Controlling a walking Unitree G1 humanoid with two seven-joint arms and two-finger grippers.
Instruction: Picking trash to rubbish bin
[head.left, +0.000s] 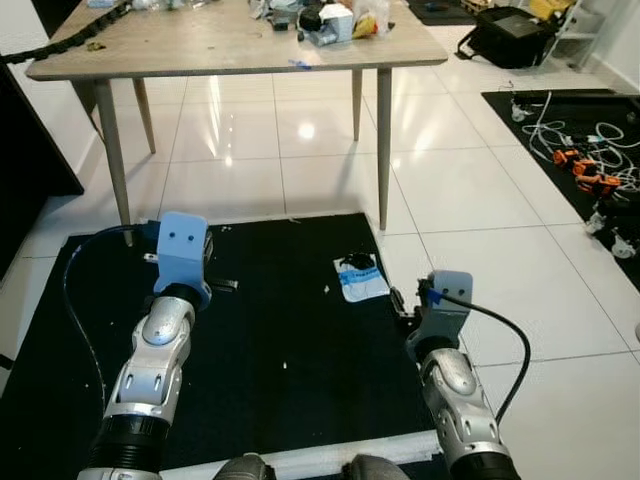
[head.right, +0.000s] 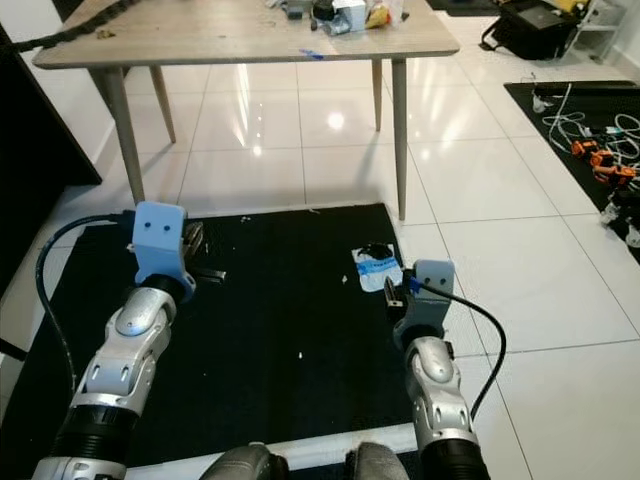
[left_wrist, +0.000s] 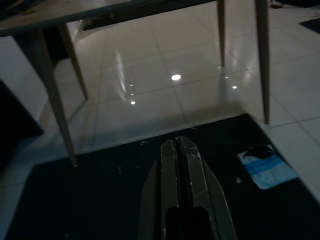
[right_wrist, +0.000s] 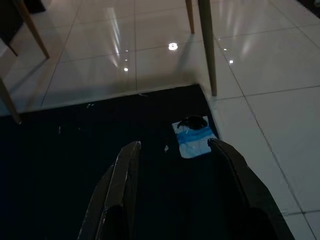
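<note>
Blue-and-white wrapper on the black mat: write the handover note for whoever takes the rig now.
Left gripper: jaws shut, empty, held over the black mat.
Right gripper: jaws open, empty, aimed at the blue-and-white wrapper.
The wrapper lies flat near the mat's far right edge, close to the wooden table leg.
Done: nothing picked yet.
Left: reach, grasp the wrapper, find the bin and drop it in.

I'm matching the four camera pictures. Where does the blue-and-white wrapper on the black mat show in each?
Left eye: wrapper, right of centre, at the mat's right edge.
Right eye, right of centre.
Left wrist, lower right, beyond the shut left pincer.
Right wrist, centre, between the open right pincer's fingers.
Shared landmark: table leg behind it.
</note>
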